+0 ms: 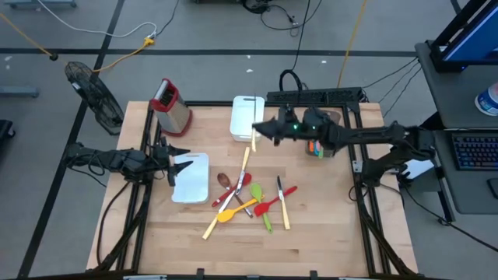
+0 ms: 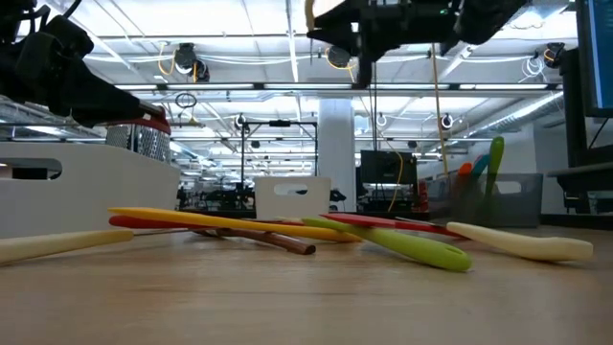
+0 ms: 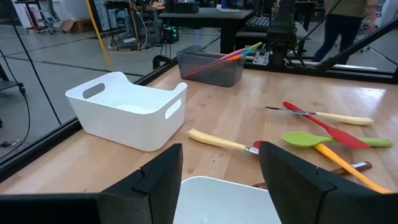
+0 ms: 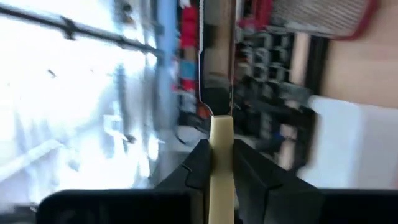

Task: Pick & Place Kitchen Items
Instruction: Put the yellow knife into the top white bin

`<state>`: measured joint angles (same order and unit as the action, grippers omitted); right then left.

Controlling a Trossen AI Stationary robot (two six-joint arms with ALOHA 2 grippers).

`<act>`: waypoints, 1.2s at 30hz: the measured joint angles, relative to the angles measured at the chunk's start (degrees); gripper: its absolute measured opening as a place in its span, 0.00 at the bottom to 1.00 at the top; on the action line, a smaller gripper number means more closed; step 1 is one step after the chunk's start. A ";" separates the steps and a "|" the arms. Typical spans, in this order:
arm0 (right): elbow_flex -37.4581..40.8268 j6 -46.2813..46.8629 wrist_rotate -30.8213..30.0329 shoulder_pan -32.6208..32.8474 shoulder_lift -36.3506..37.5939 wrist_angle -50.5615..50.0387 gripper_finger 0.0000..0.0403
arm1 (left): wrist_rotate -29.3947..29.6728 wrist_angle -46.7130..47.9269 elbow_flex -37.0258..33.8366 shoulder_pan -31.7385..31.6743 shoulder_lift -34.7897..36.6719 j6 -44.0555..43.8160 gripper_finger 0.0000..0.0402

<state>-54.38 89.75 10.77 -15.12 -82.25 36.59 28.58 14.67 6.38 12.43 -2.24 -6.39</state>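
Observation:
My right gripper (image 1: 261,131) is shut on a utensil with a pale handle (image 1: 254,138) and a thin steel blade (image 4: 217,56), held high over the table beside the far white bin (image 1: 247,117). The other kitchen items (image 1: 249,198), spoons and spatulas in red, green, yellow and pale tones, lie in a loose pile at the table's middle. More stand in a grey bin (image 1: 315,146) under the right arm. My left gripper (image 1: 173,166) is open and empty over the near white tray (image 1: 193,183); its fingers (image 3: 155,180) stand apart above the tray's edge (image 3: 217,196). My right gripper pinches the utensil's pale handle (image 4: 222,134) between its two fingers. The steel blade sticks out beyond the fingers. The utensil is lifted clear of the table and of the bin.
A steel box grater with a red top (image 1: 171,105) stands at the far left. A black fan (image 1: 93,93) stands off the table's left corner. Bare wood lies along the near edge (image 1: 233,249). A person (image 3: 348,25) walks beyond the table.

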 joint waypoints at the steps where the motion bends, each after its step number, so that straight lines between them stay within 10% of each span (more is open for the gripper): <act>1: -0.70 1.42 0.22 -0.87 -0.94 0.63 0.09 | 0.00 -0.02 0.01 0.00 0.00 0.00 0.54; 19: -16.92 13.76 22.03 -12.29 -21.81 -1.86 0.09 | 0.02 0.05 0.01 0.00 0.00 0.04 0.54; 36: -17.10 14.33 28.27 -16.76 -29.51 -11.80 0.09 | 0.04 0.18 0.01 0.00 0.00 0.60 0.54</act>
<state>-71.47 104.08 39.05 -31.88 -111.76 24.80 28.62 14.85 6.39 12.43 -2.24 -5.79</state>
